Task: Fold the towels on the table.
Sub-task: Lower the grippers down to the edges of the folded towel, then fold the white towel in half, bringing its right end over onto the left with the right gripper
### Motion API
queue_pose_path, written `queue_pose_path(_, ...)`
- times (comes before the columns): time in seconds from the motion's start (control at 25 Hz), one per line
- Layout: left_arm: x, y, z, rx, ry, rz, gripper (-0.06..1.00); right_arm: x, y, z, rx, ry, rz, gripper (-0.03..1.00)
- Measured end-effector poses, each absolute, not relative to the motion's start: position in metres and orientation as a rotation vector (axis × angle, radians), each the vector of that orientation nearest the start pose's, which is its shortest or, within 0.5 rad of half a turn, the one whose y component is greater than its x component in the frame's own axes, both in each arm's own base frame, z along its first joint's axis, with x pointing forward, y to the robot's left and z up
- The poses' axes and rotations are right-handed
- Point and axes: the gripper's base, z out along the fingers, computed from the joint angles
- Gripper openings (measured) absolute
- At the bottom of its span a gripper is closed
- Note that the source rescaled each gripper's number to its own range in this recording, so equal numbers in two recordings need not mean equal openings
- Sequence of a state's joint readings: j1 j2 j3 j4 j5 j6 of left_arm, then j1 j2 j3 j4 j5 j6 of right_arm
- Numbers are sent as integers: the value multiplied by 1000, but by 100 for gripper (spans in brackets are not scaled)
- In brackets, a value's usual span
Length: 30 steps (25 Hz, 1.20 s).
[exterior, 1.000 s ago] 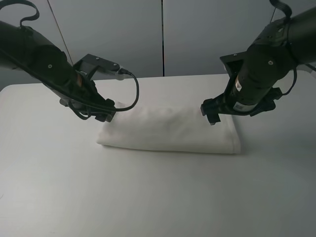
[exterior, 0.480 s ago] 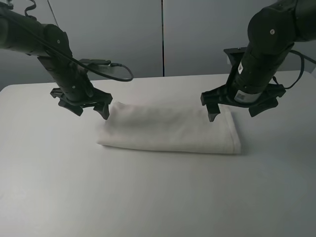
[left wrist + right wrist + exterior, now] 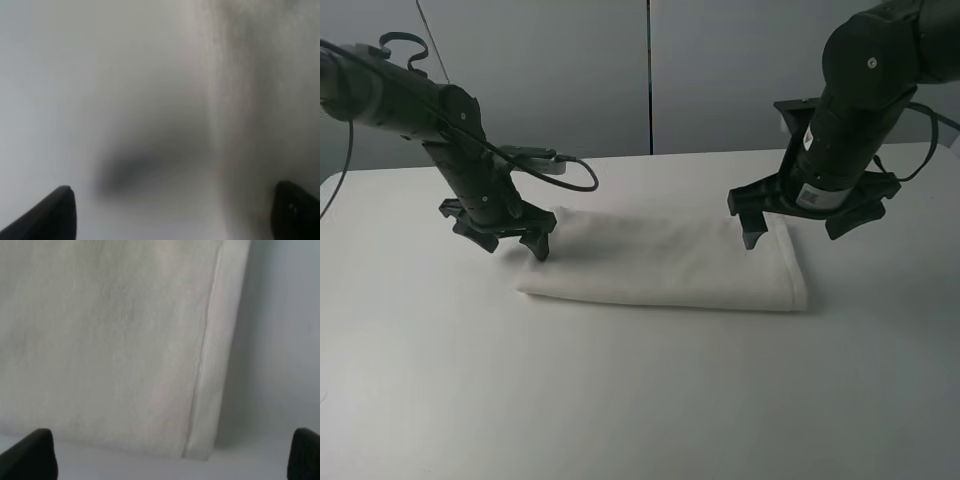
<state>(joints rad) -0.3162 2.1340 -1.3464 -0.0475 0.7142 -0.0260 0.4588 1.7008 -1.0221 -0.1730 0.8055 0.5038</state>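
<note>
One white towel (image 3: 665, 262) lies folded into a long flat rectangle in the middle of the table (image 3: 620, 400), its long side running left to right. It has soft terry texture, no wrinkles to speak of and a rounded front fold. In the right wrist view the towel (image 3: 115, 340) shows a smoother woven band (image 3: 215, 365) along its end edge.

Left gripper (image 3: 512, 245) is at the towel's left end, fingers spread wide apart, holding nothing. Its wrist view is blurred, with cloth on one side and bare table on the other.

Right gripper (image 3: 797, 228) hangs over the towel's right end, also spread wide, gripping nothing.
</note>
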Motion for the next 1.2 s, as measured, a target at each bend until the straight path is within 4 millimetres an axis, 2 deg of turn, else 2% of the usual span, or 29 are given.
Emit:
queue_pose_path(0.12,383,-127,95,375,2994,-79,99,284,128,188,-93,2928,-61,100)
queue_pose_path(0.28,384,-128,93,368,3009,-74,99,284,128,188,-93,2929,-62,100)
queue_pose_path(0.44,385,-128,93,364,3012,-74,91,284,127,186,-83,2935,-60,100)
queue_pose_path(0.52,385,-128,93,357,3013,-81,86,287,123,182,-41,2953,-54,100)
queue_pose_path(0.68,385,-128,93,356,3017,-83,85,294,112,167,35,3008,-56,100)
queue_pose_path(0.84,385,-128,93,378,3013,-70,90,301,107,151,28,3029,-60,100)
queue_pose_path(1.0,385,-127,93,415,3004,-51,99,311,111,137,-14,3048,-51,100)
queue_pose_path(1.2,386,-127,93,436,3001,-48,100,332,119,132,-53,3050,-50,100)
